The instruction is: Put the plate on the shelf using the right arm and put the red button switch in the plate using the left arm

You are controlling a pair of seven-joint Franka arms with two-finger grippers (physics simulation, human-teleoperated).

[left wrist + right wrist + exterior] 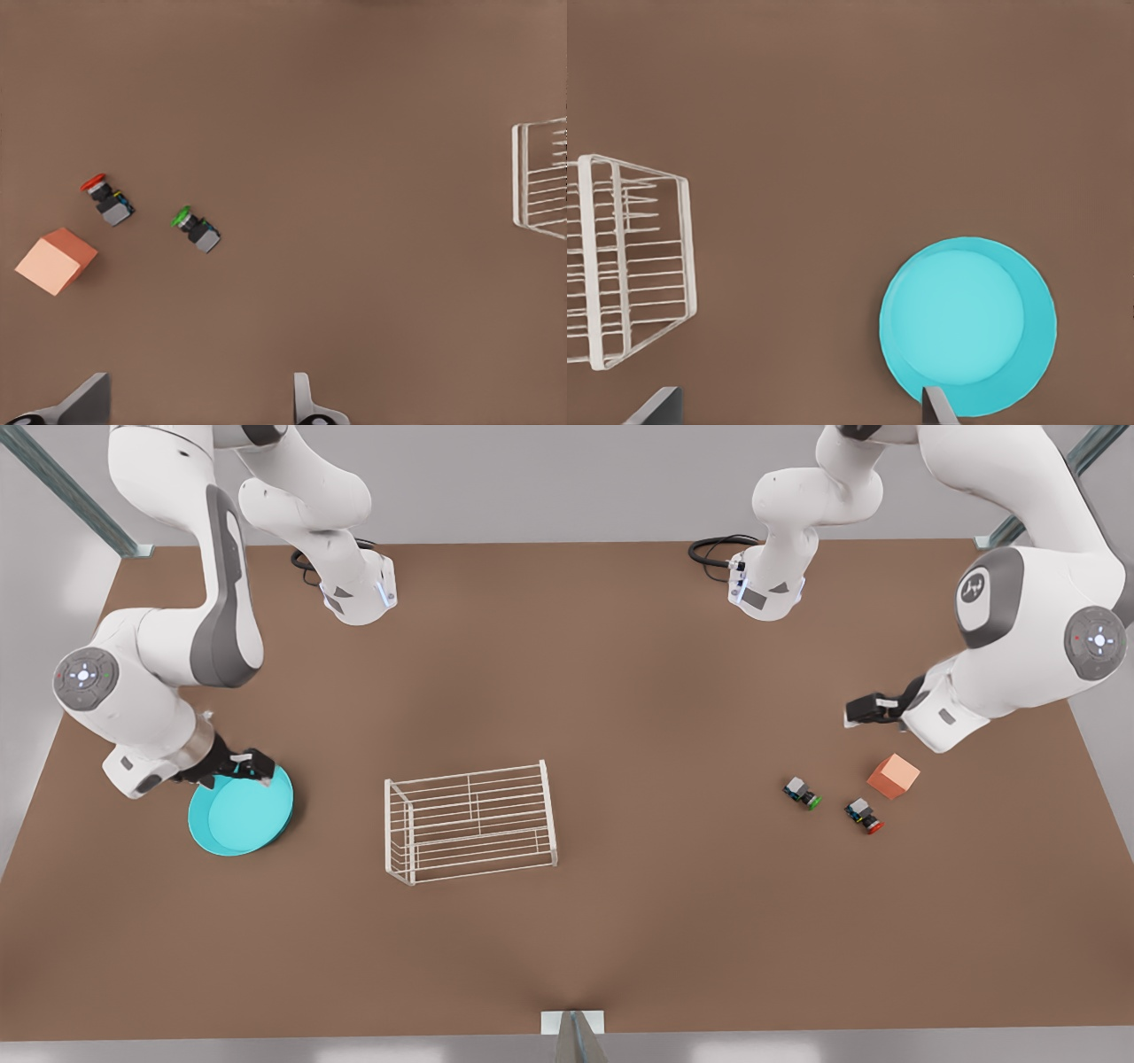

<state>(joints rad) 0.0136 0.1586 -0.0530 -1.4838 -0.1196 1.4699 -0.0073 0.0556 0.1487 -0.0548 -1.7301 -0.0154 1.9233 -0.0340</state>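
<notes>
Plate point(241, 812) is lying on the bench point(620, 673) at the front view's left, well apart from the shelf point(469, 821); the right gripper point(249, 769) is hovering at its rim, jaws spread. The left gripper point(864, 708) is waiting, jaws released, near the red button switch point(864, 815).

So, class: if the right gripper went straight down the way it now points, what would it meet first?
Most likely the plate's near rim: the right gripper, fingers apart, has one fingertip over that rim and the other over bare table. How high it hovers is unclear.
</notes>
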